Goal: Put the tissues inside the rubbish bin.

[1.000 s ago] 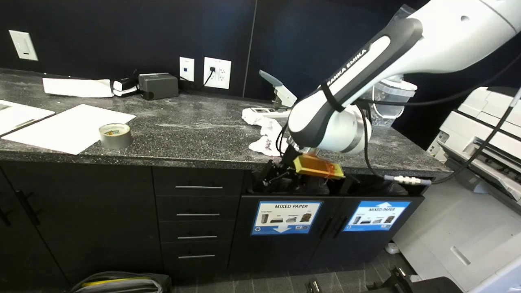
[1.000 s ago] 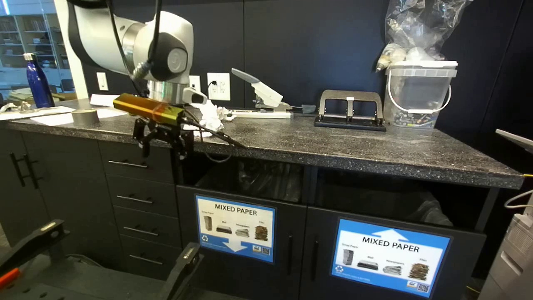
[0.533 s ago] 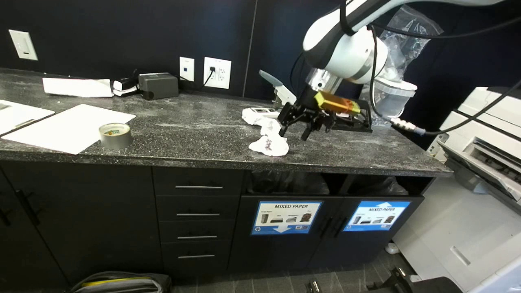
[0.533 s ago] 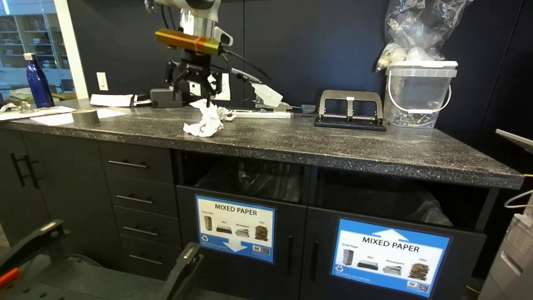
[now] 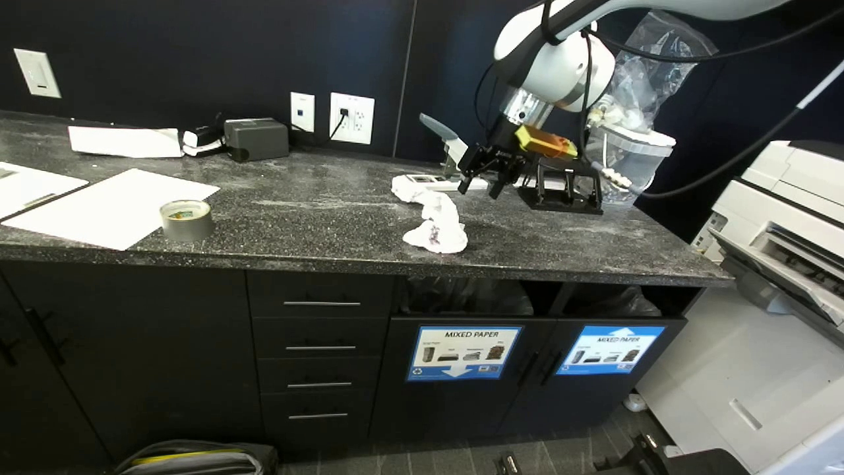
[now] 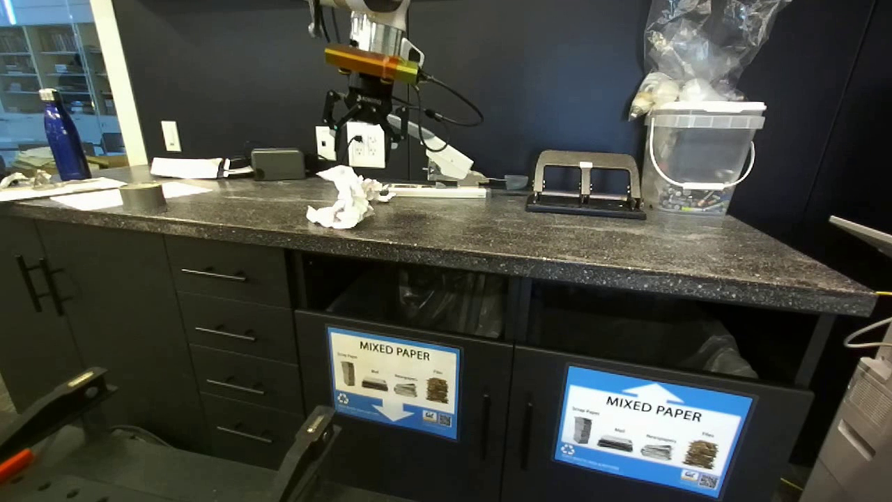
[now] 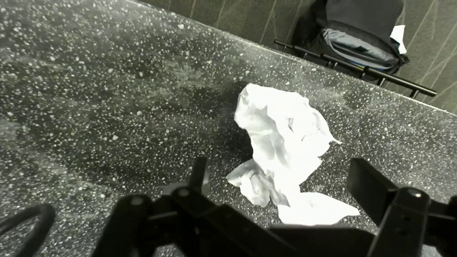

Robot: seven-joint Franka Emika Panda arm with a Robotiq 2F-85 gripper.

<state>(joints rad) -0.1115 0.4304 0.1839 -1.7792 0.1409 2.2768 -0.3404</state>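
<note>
Crumpled white tissues [image 5: 438,224] lie bunched together on the dark speckled countertop, close to its front edge. The wrist view has the tissues [image 7: 285,139] lying below and between the widely parted fingers, untouched. My gripper [image 5: 477,190] is open and holds nothing; in an exterior view the gripper [image 6: 366,150] hangs above and slightly behind the tissues [image 6: 345,202]. Under the counter's edge, the rubbish bin [image 6: 411,332] is a dark slot with a plastic liner inside, above a blue-and-white sign [image 6: 394,380]. Its depth is hidden in shadow.
A long stapler [image 6: 446,157] stands behind the tissues, near the gripper. Farther along are a hole punch [image 6: 585,167] and a clear bucket [image 6: 704,157]. A tape roll [image 5: 188,221] and flat paper sheets [image 5: 119,208] lie toward the opposite end. A similar slot adjoins the bin.
From low in front of the counter by the bin slot, my gripper has risen and moved back over the countertop, above the tissues. It has stayed open. The tissues have not shifted.
</note>
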